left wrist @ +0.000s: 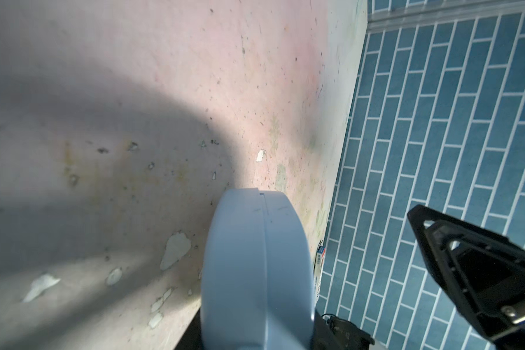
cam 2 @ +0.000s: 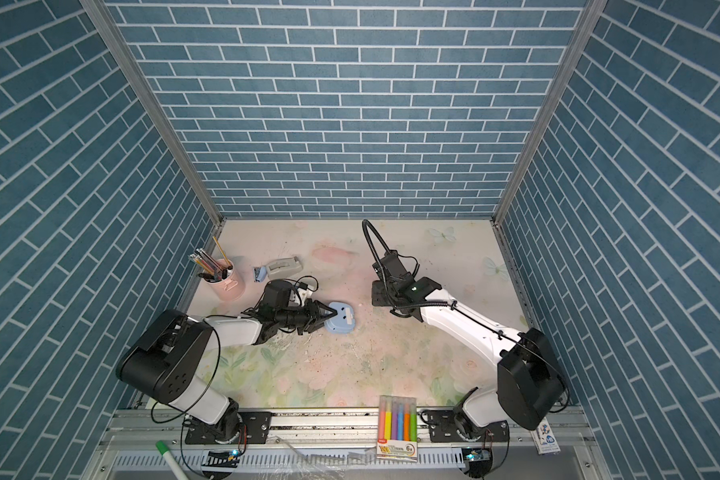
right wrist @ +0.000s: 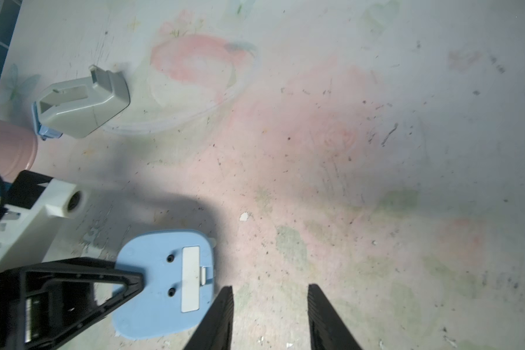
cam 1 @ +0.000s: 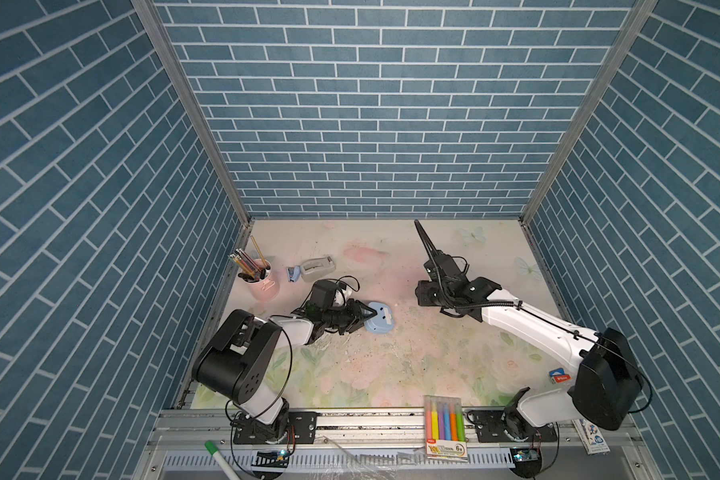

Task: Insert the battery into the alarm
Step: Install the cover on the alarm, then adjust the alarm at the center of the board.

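pencil cup: at the far left of the table. Its pencils are being shown in both top views, while only its pink wall is being caught by the right wrist view.
tape dispenser: grey, lying just right of the cup. Its recessed upper side is being resolved most clearly in the right wrist view.
left gripper: the alarm's near edge is being gripped between its drawn-in fingers. One finger is being shown lying over the back in the right wrist view.
alarm: light blue, back up, left of the table's centre. Its pale panel, tab and two holes are being shown by the right wrist view. Only its rim and seam are being shown, edge-on, by the left wrist view.
right gripper: just right of the alarm and apart from it. Its fingers are being shown parted, with only table between them, in its own wrist view. In both top views they are being hidden under the wrist.
highlighter pack: on the front rail, being shown only in the top views.
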Controlling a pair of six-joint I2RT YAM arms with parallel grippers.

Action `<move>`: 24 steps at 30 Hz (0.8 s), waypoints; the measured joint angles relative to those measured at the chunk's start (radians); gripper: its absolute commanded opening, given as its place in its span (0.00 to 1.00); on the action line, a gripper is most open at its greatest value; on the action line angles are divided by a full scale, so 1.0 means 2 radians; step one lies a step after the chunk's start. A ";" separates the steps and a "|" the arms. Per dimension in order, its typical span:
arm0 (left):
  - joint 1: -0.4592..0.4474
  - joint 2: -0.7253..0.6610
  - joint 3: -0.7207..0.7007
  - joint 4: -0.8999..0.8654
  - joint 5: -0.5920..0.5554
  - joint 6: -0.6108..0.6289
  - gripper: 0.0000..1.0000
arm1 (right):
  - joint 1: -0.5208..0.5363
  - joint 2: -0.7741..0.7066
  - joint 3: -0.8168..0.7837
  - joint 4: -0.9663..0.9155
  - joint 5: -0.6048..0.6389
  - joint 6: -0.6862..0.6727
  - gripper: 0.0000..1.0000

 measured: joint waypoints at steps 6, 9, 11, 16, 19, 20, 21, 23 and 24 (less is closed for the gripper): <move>0.010 -0.012 0.000 0.020 -0.010 -0.078 0.00 | 0.005 -0.036 -0.057 0.019 0.023 -0.028 0.41; 0.012 -0.013 -0.001 0.035 -0.014 -0.111 0.00 | 0.006 -0.036 -0.054 0.029 -0.003 -0.048 0.45; 0.013 -0.013 -0.004 0.046 -0.015 -0.131 0.00 | 0.014 -0.027 -0.051 0.037 -0.018 -0.064 0.50; 0.016 -0.006 -0.035 0.094 -0.016 -0.190 0.00 | 0.057 -0.010 -0.051 0.047 -0.039 -0.115 0.61; 0.020 0.006 -0.054 0.111 -0.012 -0.219 0.00 | 0.087 -0.004 -0.041 0.042 -0.039 -0.148 0.71; 0.021 0.007 -0.056 0.118 -0.010 -0.226 0.00 | 0.097 0.000 -0.034 0.040 -0.037 -0.158 0.72; 0.022 0.007 -0.057 0.122 -0.011 -0.235 0.00 | 0.109 0.005 -0.026 0.039 -0.033 -0.171 0.72; 0.024 0.006 -0.059 0.125 -0.010 -0.247 0.00 | 0.133 0.017 -0.010 0.036 -0.021 -0.193 0.72; 0.024 0.006 -0.059 0.125 -0.010 -0.253 0.00 | 0.145 0.025 -0.002 0.035 -0.014 -0.204 0.72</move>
